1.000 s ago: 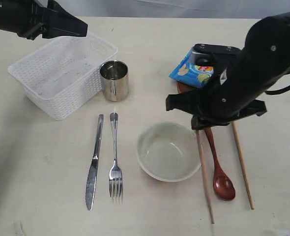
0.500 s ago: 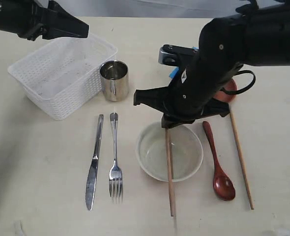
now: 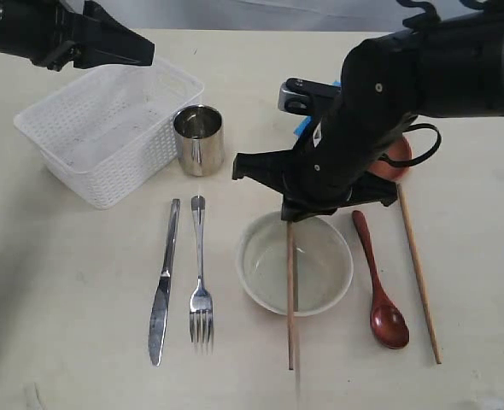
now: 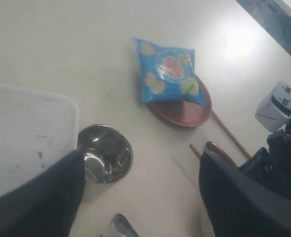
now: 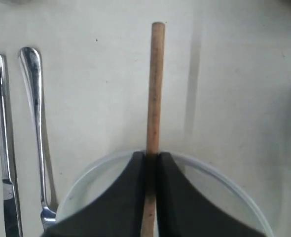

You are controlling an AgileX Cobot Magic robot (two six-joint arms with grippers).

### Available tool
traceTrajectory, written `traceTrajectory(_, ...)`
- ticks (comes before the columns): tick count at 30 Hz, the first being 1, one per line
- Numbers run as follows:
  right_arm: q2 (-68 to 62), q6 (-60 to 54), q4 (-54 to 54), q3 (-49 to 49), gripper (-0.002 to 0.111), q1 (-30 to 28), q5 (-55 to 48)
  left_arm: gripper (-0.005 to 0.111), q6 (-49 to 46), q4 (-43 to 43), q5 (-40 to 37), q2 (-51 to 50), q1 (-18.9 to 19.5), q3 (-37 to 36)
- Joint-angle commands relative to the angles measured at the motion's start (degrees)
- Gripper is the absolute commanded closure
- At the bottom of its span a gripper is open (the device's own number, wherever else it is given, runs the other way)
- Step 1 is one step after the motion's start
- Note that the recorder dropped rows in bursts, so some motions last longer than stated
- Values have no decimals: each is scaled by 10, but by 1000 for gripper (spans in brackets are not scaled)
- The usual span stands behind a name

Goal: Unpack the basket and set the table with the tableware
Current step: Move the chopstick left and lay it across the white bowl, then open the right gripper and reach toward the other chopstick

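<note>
Wooden chopstick (image 3: 291,273) is hanging across the bowl (image 3: 320,265), right gripper (image 5: 151,157) pinching it tight. Guessing it's getting paired with the other chopstick (image 3: 419,282) beside the bowl. Left gripper (image 4: 140,197) is sitting spread, empty.

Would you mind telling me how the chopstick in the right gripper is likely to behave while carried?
The wooden chopstick looks straight and thin, so probably stiff and light. The right gripper pinches it near one end, so the long free length may pivot or slip. It looks round, so it would likely roll if released on the table.
</note>
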State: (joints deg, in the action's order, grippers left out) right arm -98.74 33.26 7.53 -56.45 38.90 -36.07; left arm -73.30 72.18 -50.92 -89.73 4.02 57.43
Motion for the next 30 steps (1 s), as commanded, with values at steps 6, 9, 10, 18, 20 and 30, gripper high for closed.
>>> traceTrajectory(6,0,15,-11,-3,61,-1,2,45,-4,5,-5,4,-4,-4)
traceTrajectory(9,10,15,-40,-17,62,-1,-14,45,-4,5,-5,4,-4,-4)
traceTrajectory(10,16,15,-51,-22,62,-1,-20,45,-4,5,-5,4,-4,-4)
traceTrajectory(18,106,-19,-206,-55,62,-102,-192,45,-4,2,-5,4,-4,-4)
traceTrajectory(20,106,-23,-206,-27,62,-141,-164,45,-4,2,-4,4,-4,-4)
traceTrajectory(30,106,-40,-206,116,62,-193,-21,45,-4,2,-4,4,-4,-4)
